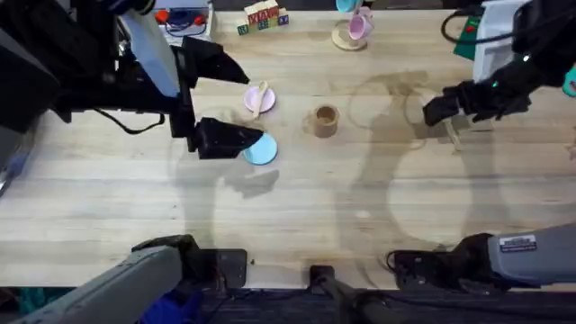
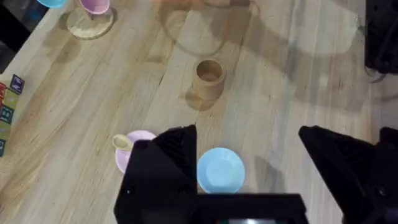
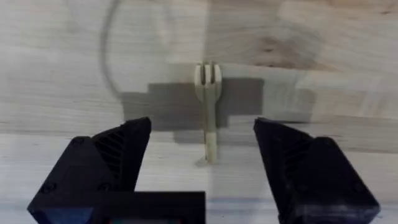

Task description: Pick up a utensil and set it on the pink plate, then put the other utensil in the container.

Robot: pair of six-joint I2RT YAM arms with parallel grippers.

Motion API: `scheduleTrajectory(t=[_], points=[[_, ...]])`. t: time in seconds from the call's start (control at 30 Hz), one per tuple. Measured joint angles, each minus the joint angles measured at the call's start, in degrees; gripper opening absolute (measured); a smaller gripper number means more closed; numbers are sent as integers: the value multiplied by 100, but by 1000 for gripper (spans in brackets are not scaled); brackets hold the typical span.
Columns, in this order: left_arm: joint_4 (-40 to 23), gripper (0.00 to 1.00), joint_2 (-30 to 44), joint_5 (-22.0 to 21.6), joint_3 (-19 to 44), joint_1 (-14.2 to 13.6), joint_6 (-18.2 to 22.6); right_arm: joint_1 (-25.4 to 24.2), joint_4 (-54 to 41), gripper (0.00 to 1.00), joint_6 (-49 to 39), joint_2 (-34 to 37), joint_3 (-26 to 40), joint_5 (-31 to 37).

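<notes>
Spoon (image 1: 260,97) lies on the pink plate (image 1: 250,101), bowl end toward the far side, handle crossing the plate; in left wrist view its bowl (image 2: 122,142) pokes past the plate's (image 2: 140,138) rim. Just nearer sits a light-blue plate (image 1: 262,150), w/ the left gripper (image 1: 209,97) hovering over both plates, jaws spread wide, nothing held. Left wrist view shows one black finger (image 2: 166,163) covering part of the pink plate & the blue plate (image 2: 220,170) between the two fingers.

Wooden cup (image 1: 325,120) stands upright on the tabletop (image 1: 315,216), right of the plates, apart from them; looks empty in left wrist view (image 2: 208,76).

Fork (image 3: 208,106) lies flat on the tabletop at the right, well apart from the cup. Right gripper (image 3: 202,152) is above it, jaws wide open on either side of the handle, not touching it. Overhead, right gripper (image 1: 445,108) sits over the fork (image 1: 453,135).

Pink mug on coaster (image 1: 354,31) at far edge, letter blocks (image 1: 262,16) left of it
</notes>
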Motion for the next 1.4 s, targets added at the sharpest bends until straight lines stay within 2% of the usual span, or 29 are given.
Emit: scheduleTrajectory(t=[0.27,1.4], points=[[1,993,0,0,0,0,0,0,451,996,4,3,-516,-4],[1,993,0,0,0,0,0,-29,788,997,2,90,-542,-206]])
